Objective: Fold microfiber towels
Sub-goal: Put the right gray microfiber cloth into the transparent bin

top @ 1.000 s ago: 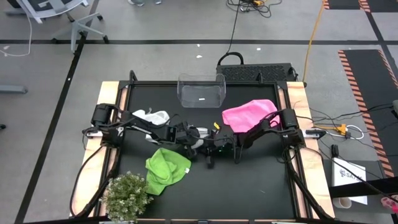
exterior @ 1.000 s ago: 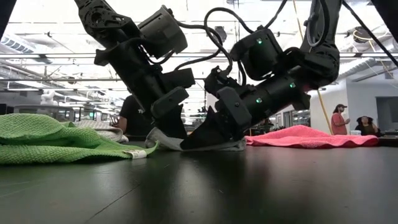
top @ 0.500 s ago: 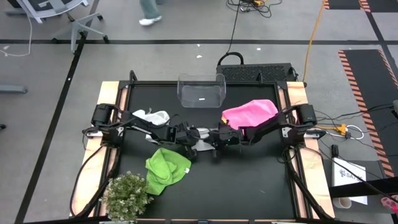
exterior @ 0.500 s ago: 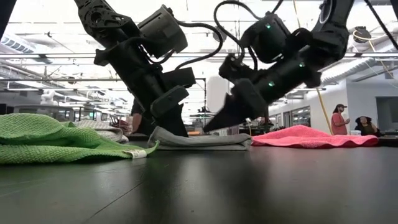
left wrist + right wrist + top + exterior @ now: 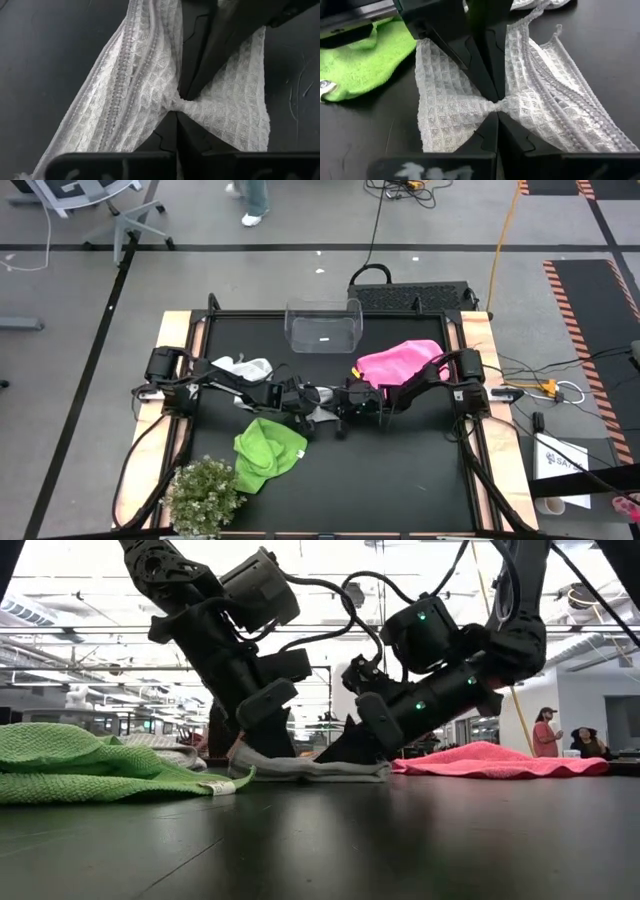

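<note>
Half a second ago the right gripper (image 5: 335,755) was lifted clear of the cloth with its tip in the air; now it is back down on the white towel (image 5: 310,768), meeting the left gripper (image 5: 262,745) over it.

That white towel (image 5: 322,412) lies flat and narrow near the middle of the worktop (image 5: 410,480). Both wrist views show its waffle weave gathered to a tight pinch point where the two grippers' dark fingers meet: the white towel (image 5: 150,95) fans out to either side of the pinch like a bow tie, and the same shape shows from the other arm (image 5: 470,107). Both grippers are fully closed, each nipping the same bunched spot of cloth.

The lime green towel (image 5: 267,452) lies crumpled towards the near left corner, just beside the small plant (image 5: 203,493). A second white towel (image 5: 246,367) sits towards the left edge, the pink towel (image 5: 398,363) towards the far right corner, and a clear bin (image 5: 322,327) at the far edge.

The risk, as I judge it, is that two grippers on one point leave the corners loose: lifting from here would let the cloth hang in a twist rather than a clean fold. The fingers are also crowded together, so pulling apart unevenly could clash them or drag the towel into the green one nearby.
</note>
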{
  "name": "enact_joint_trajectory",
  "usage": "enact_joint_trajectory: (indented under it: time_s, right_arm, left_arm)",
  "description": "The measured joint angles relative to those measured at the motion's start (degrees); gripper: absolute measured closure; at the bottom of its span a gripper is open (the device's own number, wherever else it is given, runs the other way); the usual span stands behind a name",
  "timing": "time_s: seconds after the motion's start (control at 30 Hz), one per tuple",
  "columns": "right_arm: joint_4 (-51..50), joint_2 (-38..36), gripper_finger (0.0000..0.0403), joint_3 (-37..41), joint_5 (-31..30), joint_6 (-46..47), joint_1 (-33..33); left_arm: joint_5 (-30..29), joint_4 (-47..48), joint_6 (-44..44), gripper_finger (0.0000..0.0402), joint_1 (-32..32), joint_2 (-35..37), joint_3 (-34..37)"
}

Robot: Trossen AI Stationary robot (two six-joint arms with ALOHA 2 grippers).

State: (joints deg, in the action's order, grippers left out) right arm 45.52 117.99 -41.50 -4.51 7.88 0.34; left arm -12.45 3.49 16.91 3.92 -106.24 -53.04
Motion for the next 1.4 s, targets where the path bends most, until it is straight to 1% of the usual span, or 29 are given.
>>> enact_joint_trajectory:
  time_s: [0.07, 0.13, 0.23, 0.3, 0.37, 0.47, 0.57, 0.63, 0.77, 0.9, 1.03, 1.17, 1.27, 1.4]
  right_arm:
    - [1.84, 0.09, 0.0403, 1.36, 0.22, 0.72, -0.02]
    - [3.34, 0.2, 0.0403, 2.52, 0.21, 1.8, -0.25]
    - [4.21, 0.23, 0.0403, 3.42, 0.37, 4.41, -0.33]
    - [4.43, 0.24, 0.0403, 3.59, 0.37, 4.76, -0.33]
    - [4.65, 0.24, 0.0403, 3.63, 0.35, 4.82, -0.33]
    - [5.23, 0.27, 0.0403, 3.7, 0.33, 4.92, -0.33]
    - [5.75, 0.31, 0.0403, 3.76, 0.32, 4.94, -0.33]
    - [5.82, 0.3, 0.0403, 3.76, 0.31, 4.96, -0.32]
    - [5.61, 0.29, 0.0403, 3.76, 0.32, 4.98, -0.32]
    - [5.67, 0.29, 0.0403, 3.74, 0.31, 4.98, -0.32]
    - [5.66, 0.29, 0.0403, 3.74, 0.28, 4.98, -0.33]
    - [5.67, 0.29, 0.0403, 3.74, 0.28, 4.98, -0.31]
    - [5.72, 0.27, 0.0403, 3.75, 0.3, 4.98, -0.31]
    - [5.78, 0.27, 0.0403, 3.76, 0.28, 4.98, -0.33]
  left_arm:
    - [-0.01, 0.74, -0.25, 0.0396, -0.02, 1.65, 0.03]
    - [-0.86, 3.38, -0.39, 0.0392, 0.01, 4.67, 0.09]
    - [-5.66, 2.79, -3.29, 0.0394, 0.08, 10.87, -0.51]
    - [-8.14, 2.1, -5.69, 0.0398, -0.23, 12.81, -0.7]
    - [-8.08, 2.91, -6.47, 0.0397, -0.82, 12.46, -0.45]
    - [-5.68, 3.18, -4.88, 0.0393, -1.46, 10.69, -0.46]
    - [-3.49, 3.67, -4.05, 0.0399, -1.29, 7.98, -0.49]
    - [-4.16, 4.8, -4.05, 0.0397, -1.11, 6.09, -0.46]
    - [-6.36, 10.23, -2.73, 0.0391, -1.6, 3.05, -0.63]
    - [-7.84, 13.94, -1.9, 0.0395, -1.62, 2.91, -0.86]
    - [-9.95, 15.67, -2.67, 0.0396, -1.78, 5.46, -0.51]
    - [-10.5, 14.81, -1.24, 0.0391, -1.81, 11.15, -0.44]
    - [-8.66, 13.31, 0.01, 0.0398, -0.96, 14.48, -0.52]
    - [-6.04, 11.18, 1.45, 0.0394, 1.0, 15.19, -0.53]
